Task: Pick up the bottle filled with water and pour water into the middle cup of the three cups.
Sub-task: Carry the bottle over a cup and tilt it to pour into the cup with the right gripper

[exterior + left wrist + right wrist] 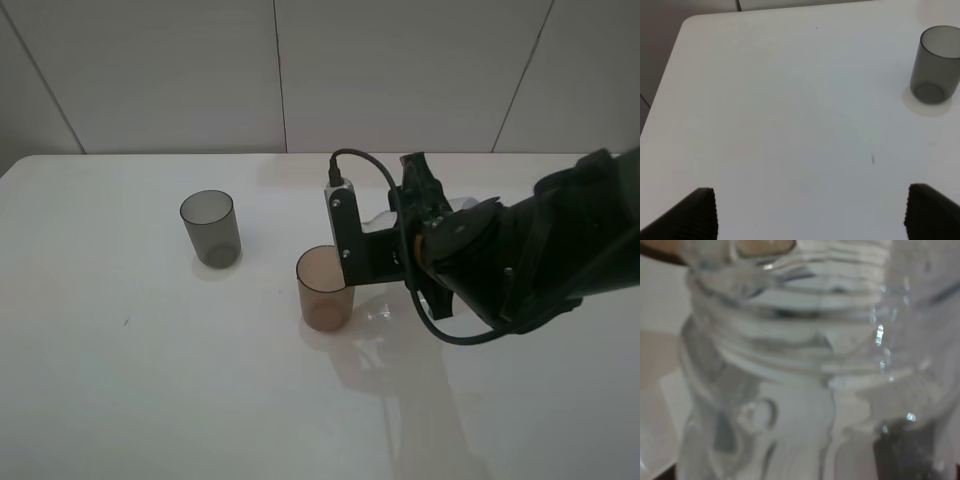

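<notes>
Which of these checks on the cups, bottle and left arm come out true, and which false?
1. The grey cup stands upright on the table. True.
2. The brown cup lies on its side. False: it stands upright, beside the right arm.
3. The left fingers grip the grey cup. False: they are wide apart with nothing between them, away from the cup.
4. The bottle fills the right wrist view, threaded neck in sight. True.
5. Three cups show in the high view. False: only the grey and brown ones show.
</notes>
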You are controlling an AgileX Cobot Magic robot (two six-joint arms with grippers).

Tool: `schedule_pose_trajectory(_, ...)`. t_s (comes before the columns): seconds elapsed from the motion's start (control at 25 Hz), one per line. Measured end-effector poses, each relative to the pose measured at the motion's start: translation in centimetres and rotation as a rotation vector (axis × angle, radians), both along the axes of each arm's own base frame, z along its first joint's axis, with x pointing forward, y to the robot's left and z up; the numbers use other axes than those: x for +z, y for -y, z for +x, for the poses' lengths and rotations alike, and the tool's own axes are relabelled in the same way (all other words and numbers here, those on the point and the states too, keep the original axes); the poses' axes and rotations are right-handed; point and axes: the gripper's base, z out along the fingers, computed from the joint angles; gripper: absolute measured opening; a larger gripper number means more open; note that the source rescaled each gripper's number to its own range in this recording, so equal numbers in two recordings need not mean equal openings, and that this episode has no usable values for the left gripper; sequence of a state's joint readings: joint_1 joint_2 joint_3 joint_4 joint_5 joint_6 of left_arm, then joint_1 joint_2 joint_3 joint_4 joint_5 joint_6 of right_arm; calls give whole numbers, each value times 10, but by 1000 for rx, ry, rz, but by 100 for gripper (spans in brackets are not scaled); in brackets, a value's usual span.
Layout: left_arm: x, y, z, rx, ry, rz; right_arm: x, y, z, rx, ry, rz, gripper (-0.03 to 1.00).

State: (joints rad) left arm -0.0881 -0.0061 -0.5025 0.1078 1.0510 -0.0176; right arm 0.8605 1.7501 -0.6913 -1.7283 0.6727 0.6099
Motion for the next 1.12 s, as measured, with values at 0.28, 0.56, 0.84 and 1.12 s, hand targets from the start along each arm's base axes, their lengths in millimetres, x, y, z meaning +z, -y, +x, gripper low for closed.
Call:
schedule_pose_trajectory(0.28, 0, 0, 0, 0, 0, 0, 1, 2, 1, 20, 17, -56, 0)
schedule_pose_trajectory(0.56, 0, 0, 0, 0, 0, 0, 9, -7, 5, 42, 47, -63, 0)
schedule_pose_trajectory(0.84, 0, 0, 0, 0, 0, 0, 15, -14, 6, 75, 69, -83, 0)
schedule_pose_trajectory(1.12, 0, 0, 0, 0, 0, 0, 16, -13, 7, 119, 80, -169, 0)
